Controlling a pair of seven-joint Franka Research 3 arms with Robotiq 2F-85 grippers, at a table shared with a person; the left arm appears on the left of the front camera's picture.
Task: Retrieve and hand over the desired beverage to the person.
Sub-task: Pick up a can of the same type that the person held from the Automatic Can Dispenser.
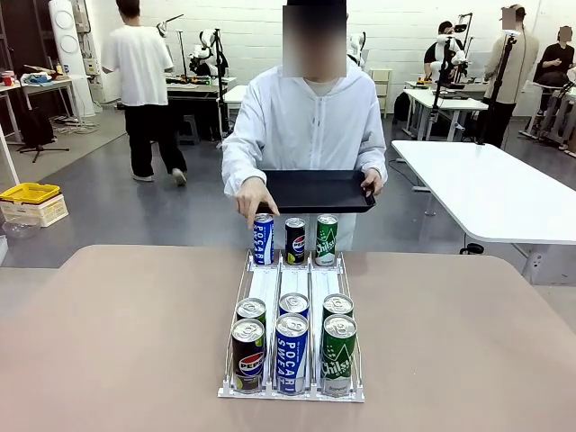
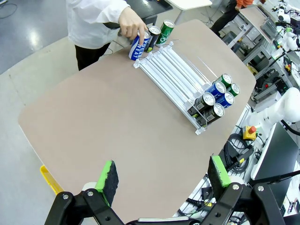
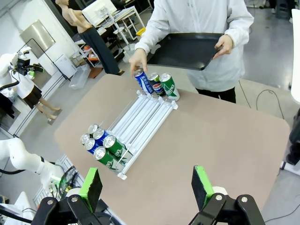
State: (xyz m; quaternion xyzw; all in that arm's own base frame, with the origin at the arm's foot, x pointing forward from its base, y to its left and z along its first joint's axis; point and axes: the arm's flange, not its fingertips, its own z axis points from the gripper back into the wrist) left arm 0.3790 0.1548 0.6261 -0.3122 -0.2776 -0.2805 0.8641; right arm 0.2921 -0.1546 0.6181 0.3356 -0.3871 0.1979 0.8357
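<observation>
Step in hand: choice being shown, robot reach not yet begun. Person in white hooded jacket (image 1: 306, 126) stands at top centre of the front view, at the far edge of the beige rounded tabletop (image 1: 117, 333). One hand (image 1: 253, 200) is down on the top of a blue-and-white Pocari Sweat can (image 1: 263, 239). The other hand (image 1: 372, 184) holds a flat black rectangular tray (image 1: 315, 191) at waist level.

That can stands upright at the far end of the white three-lane wire can rack (image 1: 266, 286), left lane, close to a black Pepsi can (image 1: 295, 240), with a green Chilsung can (image 1: 326, 239) just beside that. Whether the hand grips the can or only taps it, cannot tell.

At the rack's near end, lower centre, are two rows of three:
- black Pepsi front can (image 1: 247, 355), left
- blue Pocari front can (image 1: 291, 354), middle
- green front can (image 1: 338, 355), right

Left jaws are wide apart with nothing between them, green pads (image 2: 107, 180) at the bottom of the left wrist view, well above the tabletop. Right jaws likewise spread and empty, pads (image 3: 92, 187) at the bottom of the right wrist view.

Judgement: blue is the wanted drink. The next move calls for one arm to drop onto the blue Pocari front can. Its neighbours stand close on both sides, so the jaws likely need to come in front-to-back or from the top, lift straight up, then carry it across to the tray.
</observation>
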